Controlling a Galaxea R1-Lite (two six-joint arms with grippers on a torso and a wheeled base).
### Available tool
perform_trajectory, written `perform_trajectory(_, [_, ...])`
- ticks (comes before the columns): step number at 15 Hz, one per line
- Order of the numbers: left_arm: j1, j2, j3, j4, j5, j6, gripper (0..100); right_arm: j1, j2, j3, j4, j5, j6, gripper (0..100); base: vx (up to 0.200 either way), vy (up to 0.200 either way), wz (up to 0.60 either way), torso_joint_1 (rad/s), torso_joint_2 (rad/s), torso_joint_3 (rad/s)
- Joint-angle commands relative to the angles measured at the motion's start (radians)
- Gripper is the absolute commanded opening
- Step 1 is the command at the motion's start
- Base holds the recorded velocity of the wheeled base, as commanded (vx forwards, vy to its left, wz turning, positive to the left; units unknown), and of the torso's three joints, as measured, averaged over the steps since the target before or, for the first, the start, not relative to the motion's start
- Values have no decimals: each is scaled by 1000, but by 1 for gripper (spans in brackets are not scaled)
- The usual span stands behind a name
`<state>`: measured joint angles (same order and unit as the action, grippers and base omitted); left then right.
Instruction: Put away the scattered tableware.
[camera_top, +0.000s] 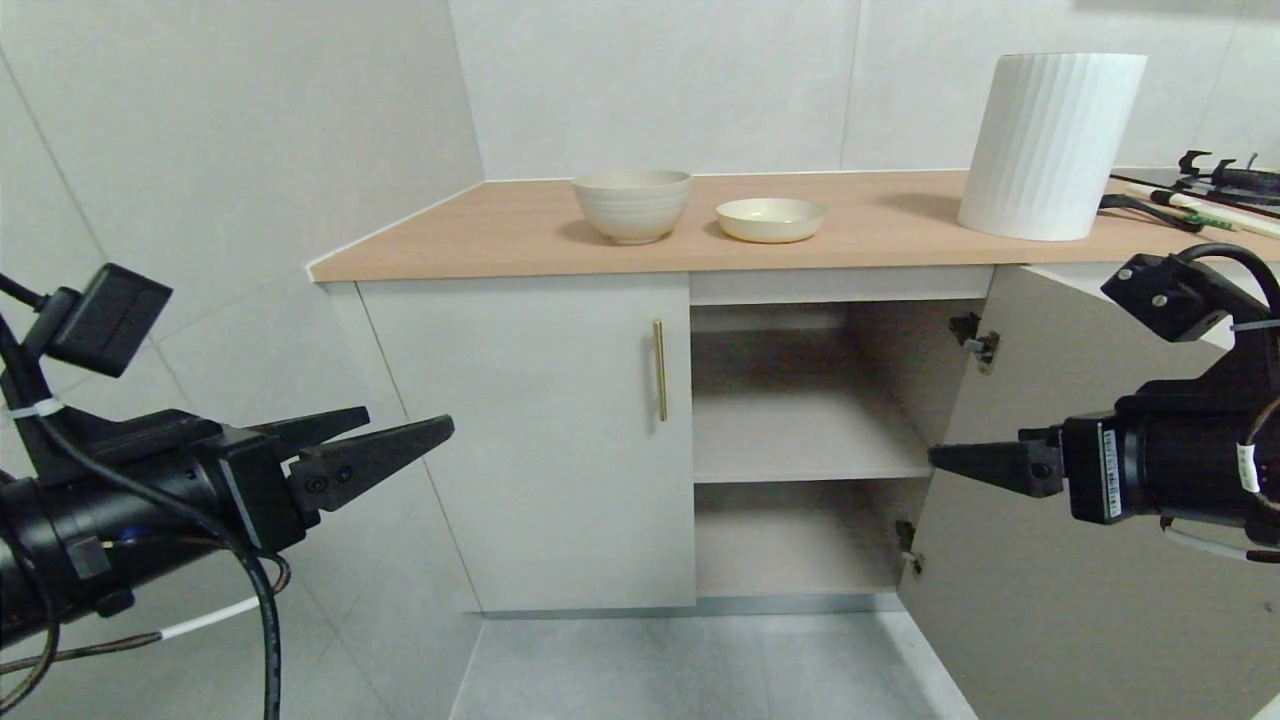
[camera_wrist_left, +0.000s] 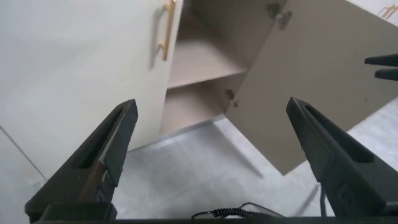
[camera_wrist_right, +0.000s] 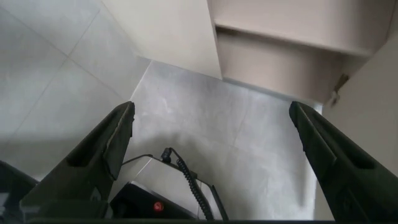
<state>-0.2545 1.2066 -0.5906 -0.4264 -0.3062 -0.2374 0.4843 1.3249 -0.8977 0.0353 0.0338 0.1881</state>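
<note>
Wooden countertop (camera_top: 480, 235), upper centre: we find a beige ribbed ceramic bowl (camera_top: 632, 205) beside a shallow cream dish (camera_top: 770, 219). Grey cabinet door (camera_top: 1000, 560) stands open, presumably to receive them. Left gripper (camera_top: 408, 422) and right gripper (camera_top: 945, 460) flank it, spread, empty.

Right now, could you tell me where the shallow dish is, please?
In the head view, the shallow dish sits on the wooden countertop, just right of the deeper bowl and left of the tall ribbed container, above the open cupboard.
</note>
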Motion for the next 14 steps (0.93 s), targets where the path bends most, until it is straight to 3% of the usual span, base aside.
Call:
perform_trajectory(1, [0, 16, 0, -2, -1, 0, 100, 2, -9, 2, 0, 3, -1, 100, 200, 0, 0, 7, 7, -2])
perform_trajectory(8, [0, 24, 2, -2, -1, 0, 100, 2, -24, 59, -41, 5, -19, 100, 200, 0, 0, 4, 4, 0])
perform_trajectory(14, [-2, 11, 6, -3, -4, 0, 100, 2, -23, 69, -57, 8, -32, 100, 0, 0, 0, 0, 0, 0])
